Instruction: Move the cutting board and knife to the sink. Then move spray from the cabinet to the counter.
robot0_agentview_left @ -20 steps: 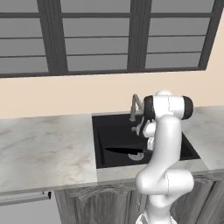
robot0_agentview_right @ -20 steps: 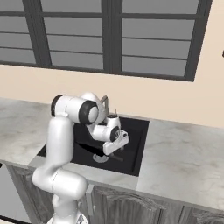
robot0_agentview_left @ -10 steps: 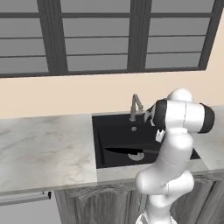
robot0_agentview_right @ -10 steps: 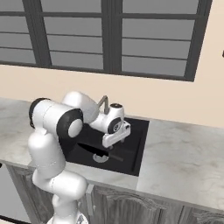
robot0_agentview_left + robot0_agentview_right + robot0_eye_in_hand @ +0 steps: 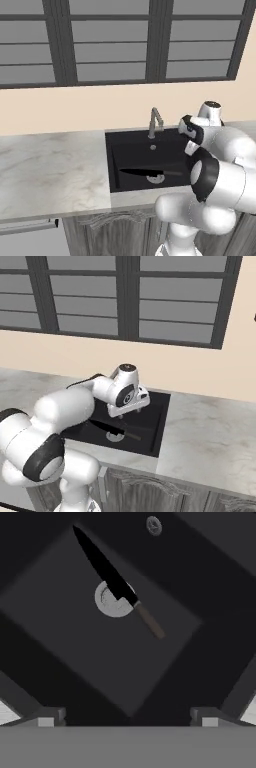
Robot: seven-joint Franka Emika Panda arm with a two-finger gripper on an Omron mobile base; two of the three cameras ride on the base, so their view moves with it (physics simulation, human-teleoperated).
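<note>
The knife (image 5: 112, 579) lies flat on the floor of the black sink (image 5: 60, 637), its black pointed blade across the round drain and its brownish handle pointing away from it. It shows as a thin dark sliver (image 5: 149, 173) in the basin, knife (image 5: 116, 429) again seen from the other side. My gripper (image 5: 127, 718) hangs above the basin, open, with both fingertips (image 5: 47, 717) far apart and nothing between them. The hand (image 5: 131, 402) sits over the sink's back right part. The cutting board and the spray are out of view.
A grey faucet (image 5: 155, 122) rises at the back of the sink. The pale marbled counter (image 5: 50, 170) runs to the left, and more counter (image 5: 215, 436) lies to the right. Dark-framed glass-fronted cabinets line the beige wall. Arched lower cabinet doors (image 5: 115, 235) stand below.
The arm has swung to the right and the hand has lifted away from the middle of the sink. The knife has stayed in the basin.
</note>
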